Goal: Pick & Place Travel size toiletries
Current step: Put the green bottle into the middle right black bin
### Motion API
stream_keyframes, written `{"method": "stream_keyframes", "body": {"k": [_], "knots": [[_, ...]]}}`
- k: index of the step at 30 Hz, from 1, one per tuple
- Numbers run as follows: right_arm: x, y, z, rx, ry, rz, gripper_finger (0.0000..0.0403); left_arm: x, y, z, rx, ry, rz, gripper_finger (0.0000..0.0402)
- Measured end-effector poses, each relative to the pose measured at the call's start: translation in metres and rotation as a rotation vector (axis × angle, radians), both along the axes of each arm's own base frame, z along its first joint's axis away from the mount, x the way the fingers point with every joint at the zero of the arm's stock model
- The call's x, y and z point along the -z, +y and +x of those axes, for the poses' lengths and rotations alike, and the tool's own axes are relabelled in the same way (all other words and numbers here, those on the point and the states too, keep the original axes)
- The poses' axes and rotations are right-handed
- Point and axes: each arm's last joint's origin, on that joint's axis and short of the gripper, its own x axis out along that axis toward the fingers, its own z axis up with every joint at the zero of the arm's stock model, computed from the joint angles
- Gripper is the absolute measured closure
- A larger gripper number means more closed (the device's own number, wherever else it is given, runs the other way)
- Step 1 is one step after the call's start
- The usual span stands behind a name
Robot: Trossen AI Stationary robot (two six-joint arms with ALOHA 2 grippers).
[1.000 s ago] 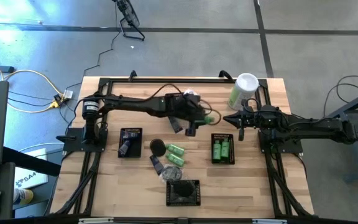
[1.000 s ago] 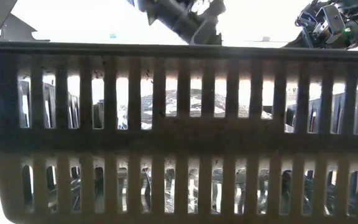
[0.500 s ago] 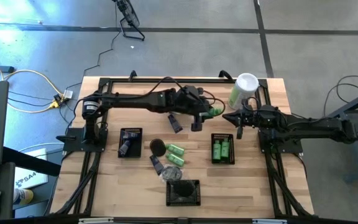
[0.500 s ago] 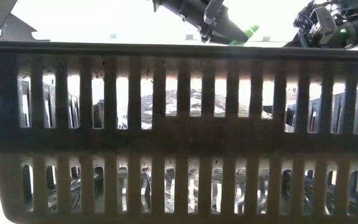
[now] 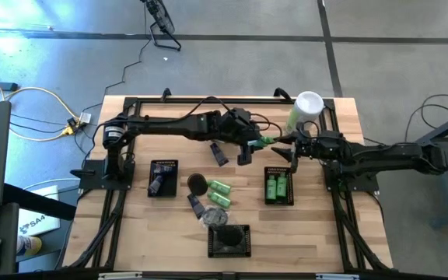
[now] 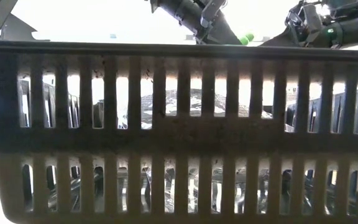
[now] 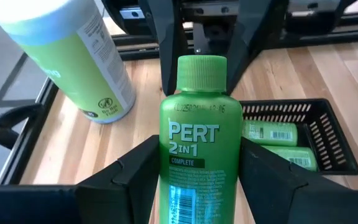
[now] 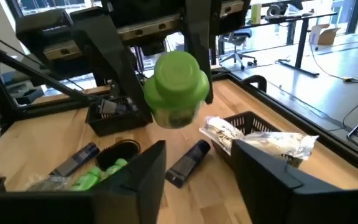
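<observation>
— So, where is the green bottle at this moment?

— Up in the air over the middle of the table, clamped between the fingers of the left gripper. Its cap points toward the right gripper, which sits just beyond it with jaws spread apart and nothing between them.

— Are the two grippers touching?

— From above they look nearly tip to tip; in the right wrist view the bottle's cap hangs just ahead of the right gripper's parted fingers. I cannot tell whether they touch it.

— And the other toiletries?

— Two green bottles lie in the basket on the right, just below the grippers. Black tubes lie in the basket on the left. White crinkly packets rest in the back basket. Loose on the wood sit more green bottles, a dark round piece and a black tube.

— Anything else nearby?

— A tall pale-green canister stands at the back right.
</observation>
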Motion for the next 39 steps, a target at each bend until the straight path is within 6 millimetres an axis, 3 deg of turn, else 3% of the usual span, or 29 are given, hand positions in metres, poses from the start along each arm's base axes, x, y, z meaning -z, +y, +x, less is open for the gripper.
{"method": "stream_keyframes", "body": {"k": [5, 14, 28, 39], "knots": [[0.002, -0.001, 0.009, -0.003, -0.022, -0.004, 0.0196, 0.002, 0.0, -0.001, -0.006, 0.017, -0.013, 0.0208], [0.002, -0.001, 0.021, -0.075, -0.079, -0.035, 0.019, 0.005, 0.0, -0.003, -0.011, 0.052, -0.031, 0.0208], [0.001, -0.001, 0.022, -0.108, -0.095, -0.056, 0.025, 0.007, -0.001, -0.004, 0.007, 0.078, -0.046, 0.0208], [0.0, -0.001, 0.022, -0.085, -0.1, -0.058, 0.0254, 0.006, -0.002, -0.003, 0.023, 0.061, -0.057, 0.0208]]}}
